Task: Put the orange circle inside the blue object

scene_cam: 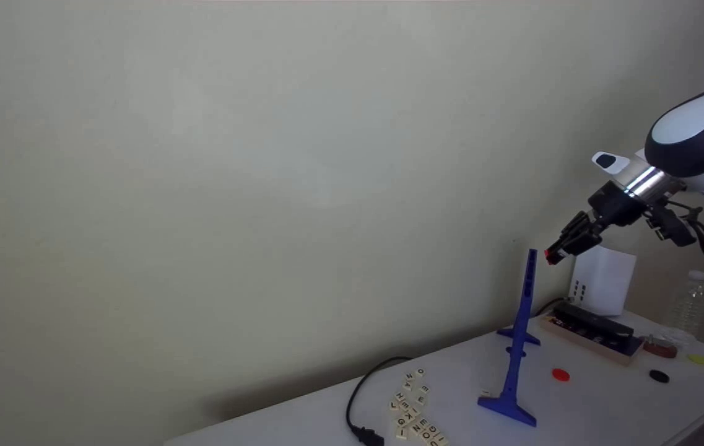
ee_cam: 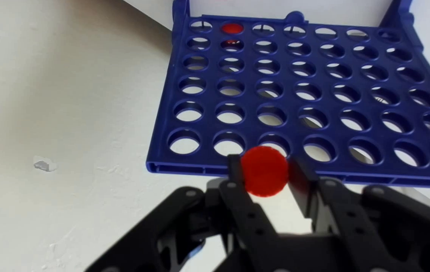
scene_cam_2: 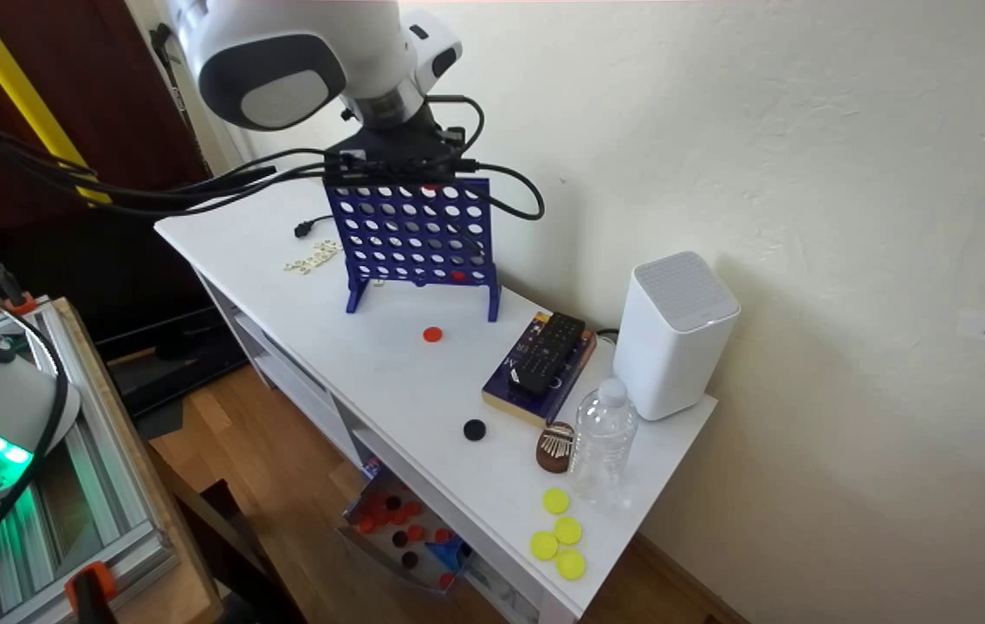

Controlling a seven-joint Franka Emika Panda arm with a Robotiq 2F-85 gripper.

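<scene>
The blue object is an upright blue grid with round holes on two feet. It shows edge-on in an exterior view, face-on in an exterior view and in the wrist view. My gripper is shut on an orange-red disc, held between the fingertips. In an exterior view the gripper and disc are beside the grid's top edge, with a small gap. One orange-red disc sits in the grid's bottom row. Another orange-red disc lies on the table.
A book with a black remote lies near the wall. A white box, a clear bottle and a thumb piano stand close by. A black disc, yellow discs and letter tiles lie on the table.
</scene>
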